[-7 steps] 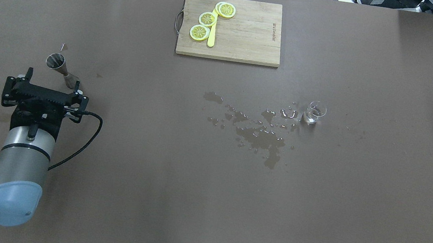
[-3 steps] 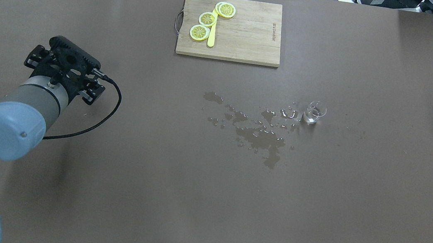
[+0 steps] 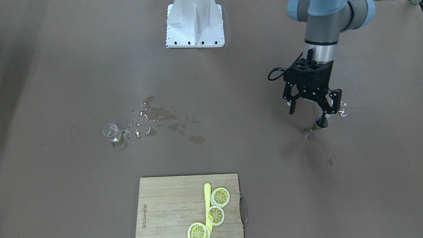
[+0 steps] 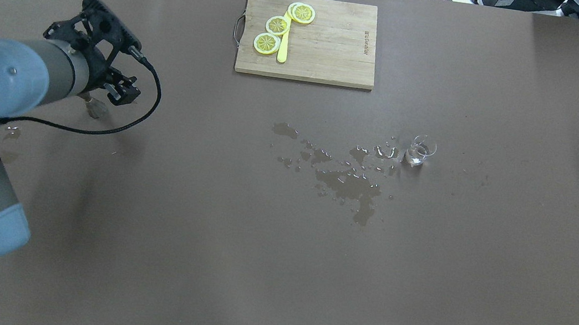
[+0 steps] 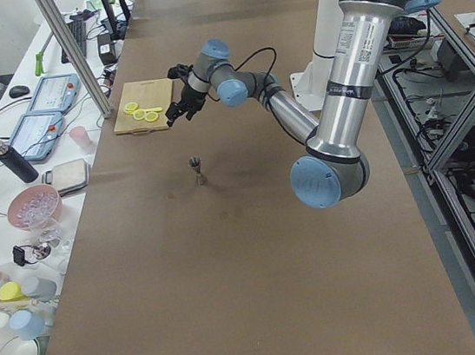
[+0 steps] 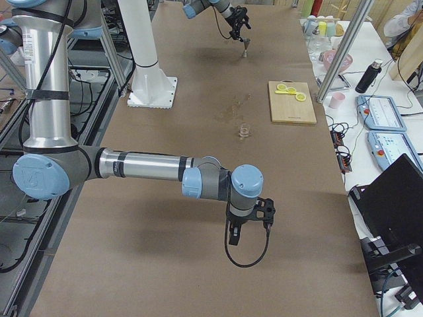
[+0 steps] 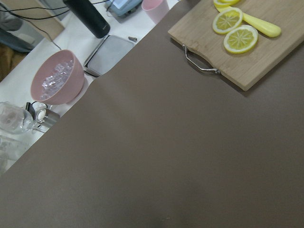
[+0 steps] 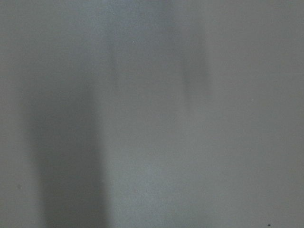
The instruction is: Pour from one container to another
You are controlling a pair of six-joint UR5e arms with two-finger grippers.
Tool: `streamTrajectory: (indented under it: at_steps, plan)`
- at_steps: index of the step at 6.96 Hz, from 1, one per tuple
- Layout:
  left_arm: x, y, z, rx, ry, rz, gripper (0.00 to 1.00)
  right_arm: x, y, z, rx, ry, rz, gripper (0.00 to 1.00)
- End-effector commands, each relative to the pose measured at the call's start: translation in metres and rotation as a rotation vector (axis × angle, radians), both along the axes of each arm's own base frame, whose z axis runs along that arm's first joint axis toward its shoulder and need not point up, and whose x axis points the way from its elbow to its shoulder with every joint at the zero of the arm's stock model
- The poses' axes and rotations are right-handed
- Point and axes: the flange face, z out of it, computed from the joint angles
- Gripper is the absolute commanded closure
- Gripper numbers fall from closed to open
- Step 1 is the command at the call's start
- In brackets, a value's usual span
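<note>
Glass cup stands upright on the brown table, a little right of the middle in the overhead view. It is small and clear, so I think it is light, hard and easy to break. Spilled water lies just beside it, to its left, so its smooth wall may be wet and slippery. A good place to hold looks like the round side wall, above the thick bottom and below the rim, with a soft squeeze.

Metal jigger stands far off, at the right of the front view. It is hard and tough, but thin in the middle, so a bump could tip it. Left gripper hangs near it, up in the air, with its fingers spread apart and nothing in them. Right gripper is low in the right side view, well apart from both; its fingers are apart. Cutting board with lemon slices sits at the top of the overhead view.
</note>
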Motion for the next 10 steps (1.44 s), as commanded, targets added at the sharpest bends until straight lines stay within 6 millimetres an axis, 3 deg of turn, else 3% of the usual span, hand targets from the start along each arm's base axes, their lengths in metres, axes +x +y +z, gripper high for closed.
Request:
streamTrajectory:
  at_steps: [1,2,3,4,5,7,8,9,10]
  plan:
    - [-0.076,-0.077,0.074,-0.185,0.074,0.131,0.01,0.000,0.000,0.000,-0.001,0.001,0.000,0.00]
    - [-0.123,-0.103,0.121,-0.330,0.144,0.132,0.01,0.000,0.000,0.000,-0.001,0.001,0.000,0.00]
    - [-0.184,-0.126,0.170,-0.430,0.158,0.037,0.01,0.000,0.000,0.000,0.001,0.001,0.000,0.00]
    - [-0.242,-0.135,0.212,-0.539,0.237,-0.006,0.01,0.000,0.000,0.000,0.001,0.003,0.000,0.00]
    - [-0.289,-0.130,0.239,-0.634,0.285,-0.060,0.01,0.000,0.001,0.001,-0.002,0.004,0.000,0.00]
    - [-0.319,-0.059,0.304,-0.748,0.285,-0.115,0.01,0.000,0.003,0.003,-0.008,0.006,0.000,0.00]
    - [-0.334,-0.023,0.327,-0.777,0.294,-0.135,0.01,0.000,0.004,0.004,-0.011,0.006,0.000,0.00]
    - [-0.348,0.003,0.330,-0.787,0.328,-0.147,0.01,0.000,0.004,0.004,-0.013,0.006,0.000,0.00]
    - [-0.353,0.041,0.355,-0.823,0.331,-0.146,0.01,0.000,0.004,0.004,-0.016,0.004,0.000,0.00]
